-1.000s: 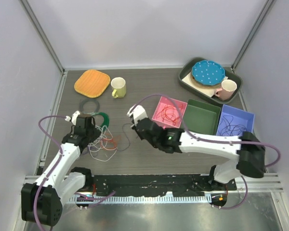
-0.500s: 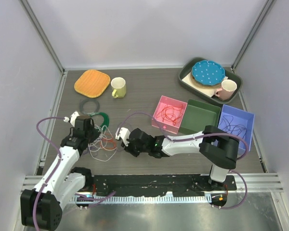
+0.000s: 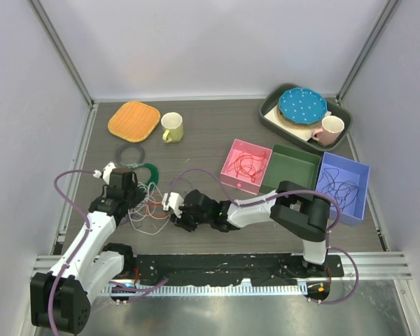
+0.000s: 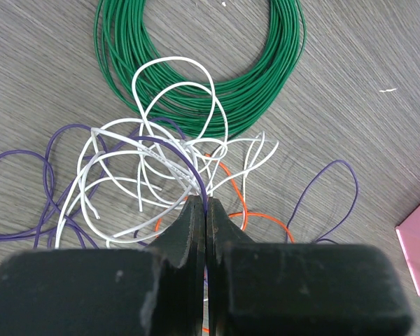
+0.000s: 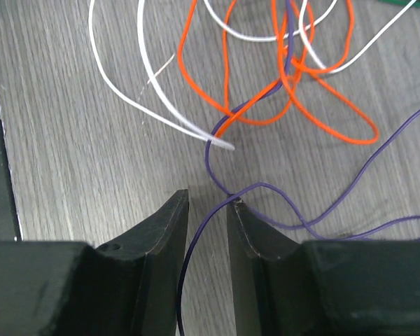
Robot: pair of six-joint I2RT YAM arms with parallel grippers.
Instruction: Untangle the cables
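Observation:
The cables (image 3: 148,208) lie in a loose tangle of white, orange and purple loops at the near left of the table. In the left wrist view white loops (image 4: 161,150) cross an orange loop (image 4: 232,187). My left gripper (image 4: 205,203) is shut on a purple cable (image 4: 189,164) at the near edge of the tangle; in the top view it is the left gripper (image 3: 133,196). My right gripper (image 5: 207,199) stands open, low over the table, with a purple strand (image 5: 196,245) running loose between its fingers. Orange loops (image 5: 294,91) lie just ahead of it. From above, the right gripper (image 3: 173,210) sits at the tangle's right side.
A wound green ring (image 4: 266,77) and a grey ring (image 3: 131,152) lie beyond the tangle. Pink bin (image 3: 227,159) with red wires, green bin (image 3: 292,171) and blue bin (image 3: 346,160) stand at right. Yellow mug (image 3: 172,127), orange mat (image 3: 134,120) and a dish tray (image 3: 271,120) are at the back.
My right arm has swung left from beside the pink bin to the tangle's edge, and its jaws have opened. The left arm has barely moved.

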